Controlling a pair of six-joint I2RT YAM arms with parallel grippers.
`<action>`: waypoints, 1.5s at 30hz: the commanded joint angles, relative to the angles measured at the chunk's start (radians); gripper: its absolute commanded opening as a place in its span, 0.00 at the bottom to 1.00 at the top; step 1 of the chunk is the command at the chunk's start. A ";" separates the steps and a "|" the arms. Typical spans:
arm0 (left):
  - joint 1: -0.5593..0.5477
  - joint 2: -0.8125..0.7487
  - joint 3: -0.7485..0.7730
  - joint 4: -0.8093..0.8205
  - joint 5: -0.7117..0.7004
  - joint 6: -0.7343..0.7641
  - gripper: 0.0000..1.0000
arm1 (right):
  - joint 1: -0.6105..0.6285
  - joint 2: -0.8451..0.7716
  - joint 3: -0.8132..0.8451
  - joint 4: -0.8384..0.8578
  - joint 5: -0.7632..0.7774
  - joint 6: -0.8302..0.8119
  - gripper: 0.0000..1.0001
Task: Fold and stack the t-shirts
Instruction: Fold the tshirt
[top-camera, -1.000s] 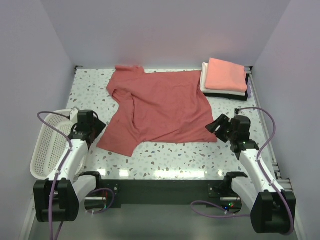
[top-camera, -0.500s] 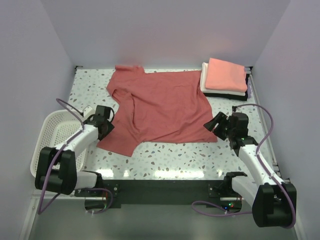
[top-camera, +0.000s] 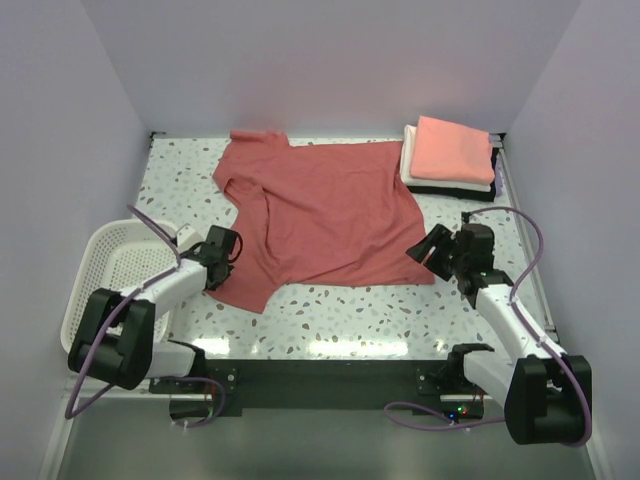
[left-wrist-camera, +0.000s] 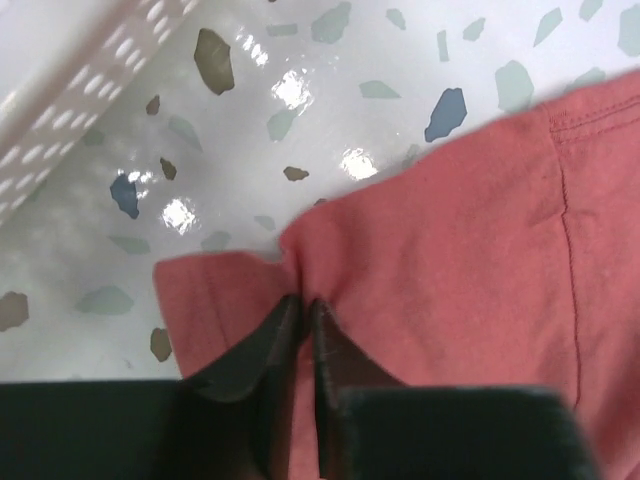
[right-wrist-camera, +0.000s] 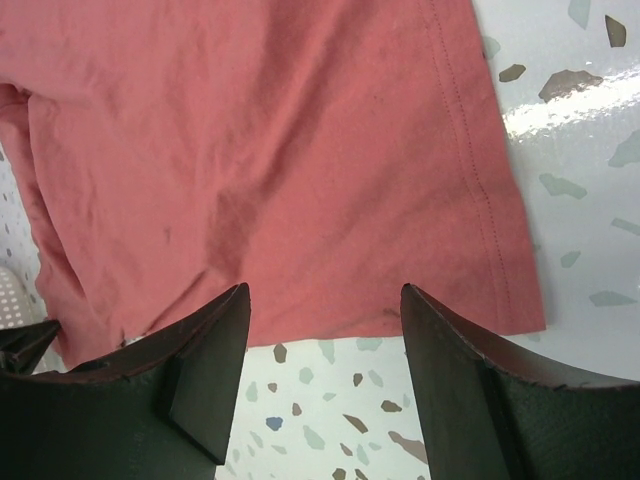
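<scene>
A brick-red t-shirt (top-camera: 320, 215) lies spread and rumpled across the table's middle. My left gripper (left-wrist-camera: 302, 302) is shut on its near left corner, pinching a fold of the red cloth (left-wrist-camera: 440, 250); in the top view the left gripper (top-camera: 222, 262) sits at that corner. My right gripper (right-wrist-camera: 325, 290) stands open just off the shirt's near right hem (right-wrist-camera: 480, 190), nothing between its fingers; it shows in the top view as the right gripper (top-camera: 432, 250). A stack of folded t-shirts (top-camera: 450, 158), salmon-pink over white and black, rests at the back right.
A white mesh basket (top-camera: 105, 290) stands at the left edge beside the left arm. Grey walls close in the table on three sides. The speckled tabletop (top-camera: 350, 305) shows bare in front of the shirt.
The left arm has come down onto the shirt's near left corner, and its jaws have shut on the cloth. The right gripper has barely moved.
</scene>
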 joint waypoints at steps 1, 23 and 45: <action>-0.030 -0.034 -0.064 -0.016 0.030 -0.062 0.03 | 0.007 0.016 0.045 0.051 -0.011 -0.019 0.65; -0.072 -0.792 -0.203 -0.387 0.224 -0.209 0.00 | 0.007 0.099 0.011 0.023 0.044 -0.030 0.65; -0.075 -0.964 0.014 -0.541 0.280 -0.154 0.00 | 0.005 -0.013 -0.010 -0.261 0.311 -0.002 0.50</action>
